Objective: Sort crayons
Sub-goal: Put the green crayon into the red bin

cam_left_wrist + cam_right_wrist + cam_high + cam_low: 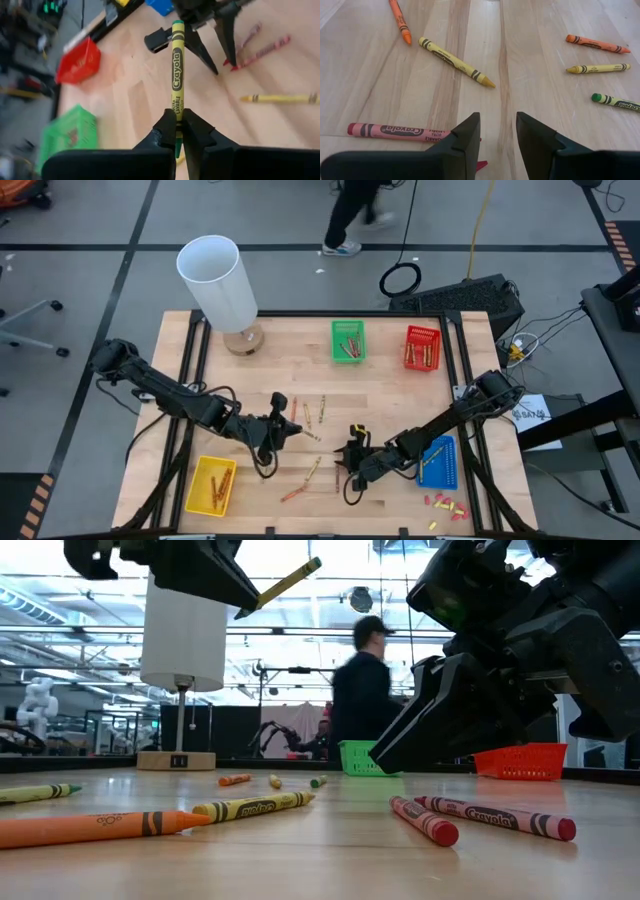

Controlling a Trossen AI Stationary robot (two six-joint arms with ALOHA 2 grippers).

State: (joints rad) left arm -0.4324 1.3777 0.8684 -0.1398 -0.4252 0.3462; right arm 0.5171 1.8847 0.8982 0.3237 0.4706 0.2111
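High view over the table [400, 370] shows the sort partly done: crayons already sit in the yellow basket [210, 485] at the near left, the green basket [348, 341] and the red basket [422, 347] at the far edge, while the blue basket [437, 462] at the near right shows one crayon that can be made out. Left to sort, by the look of it, are the loose crayons [308, 417] scattered across the middle of the board, among them an orange one, yellow ones and two red ones lying close to the low camera. The left gripper [176, 131], raised off the wood near the table's middle, is clamped on a green crayon [177, 70] by its lower end, the stick jutting out past the fingertips. The right gripper [497, 131] hovers low over the wood with its jaws partly apart and empty, a red crayon [395, 131] lying right by its one finger, the tip tucked under it
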